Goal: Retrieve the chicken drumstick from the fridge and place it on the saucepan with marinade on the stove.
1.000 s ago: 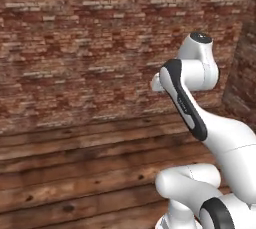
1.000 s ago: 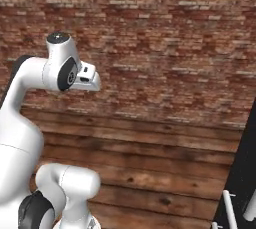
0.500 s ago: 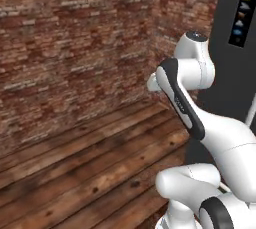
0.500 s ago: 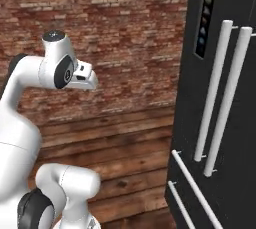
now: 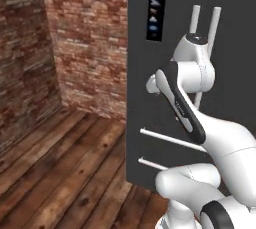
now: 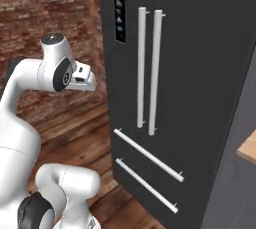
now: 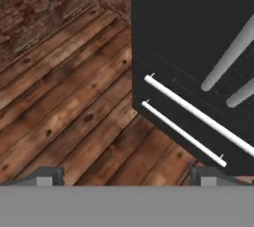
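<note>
The fridge (image 6: 200, 73) is tall and dark grey, and both doors are shut. Two long pale bar handles (image 6: 148, 68) run down its doors, a column of small icons (image 6: 119, 8) sits to the left of them, and two drawer bars (image 6: 148, 155) lie below. It also stands behind my arm in the left base view (image 5: 150, 138). My gripper (image 7: 128, 179) hangs in the air, short of the fridge's lower left corner (image 7: 188, 32). It is open with nothing between its fingertips (image 7: 49, 175). The hand (image 6: 82, 78) is held at chest height. The chicken drumstick is hidden; the saucepan, marinade and stove are out of view.
A red brick wall (image 5: 85, 43) runs to the left of the fridge and meets another wall in a corner. Wooden floorboards (image 7: 64, 102) lie below the gripper. A pale wooden counter corner (image 6: 248, 150) juts in at the far right beside a dark grey panel (image 6: 235, 183).
The whole picture has shifted: the base has turned from the bare brick wall toward the fridge, which now stands large ahead. The arm keeps its pose and the gripper stays open.
</note>
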